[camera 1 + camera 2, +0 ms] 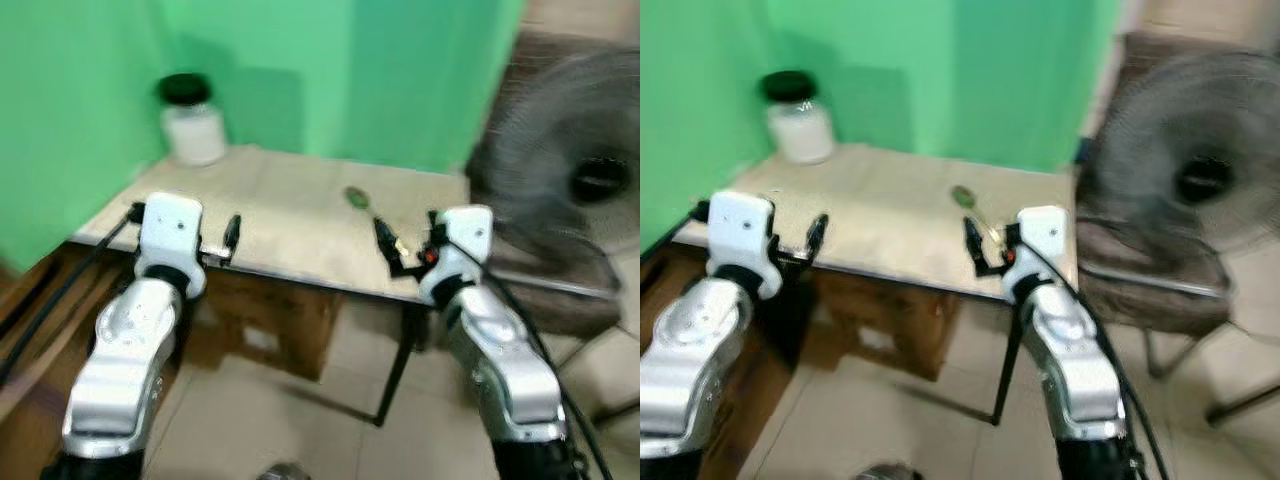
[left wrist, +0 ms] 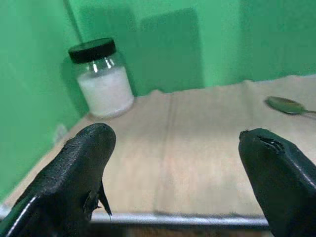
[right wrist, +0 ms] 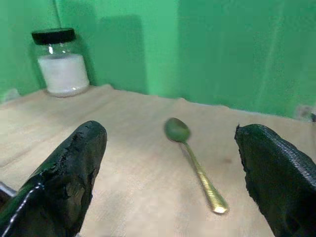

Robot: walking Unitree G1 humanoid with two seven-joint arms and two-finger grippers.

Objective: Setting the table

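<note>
A spoon (image 1: 357, 197) with a green bowl and gold handle lies on the beige-covered table (image 1: 290, 215), right of its middle. My right gripper (image 3: 170, 136) hovers open at the table's near edge, with the spoon (image 3: 190, 158) lying just ahead between its fingers and untouched. My left gripper (image 2: 177, 163) is open and holds nothing, level with the near edge further left; one of its fingers (image 1: 232, 232) shows above the edge. A glass jar (image 1: 192, 125) of white contents with a black lid stands at the far left corner.
Green walls close the table in at the back and left. A large grey fan (image 1: 580, 180) stands close to the table's right side. A cardboard box (image 1: 270, 320) sits under the table on the tiled floor.
</note>
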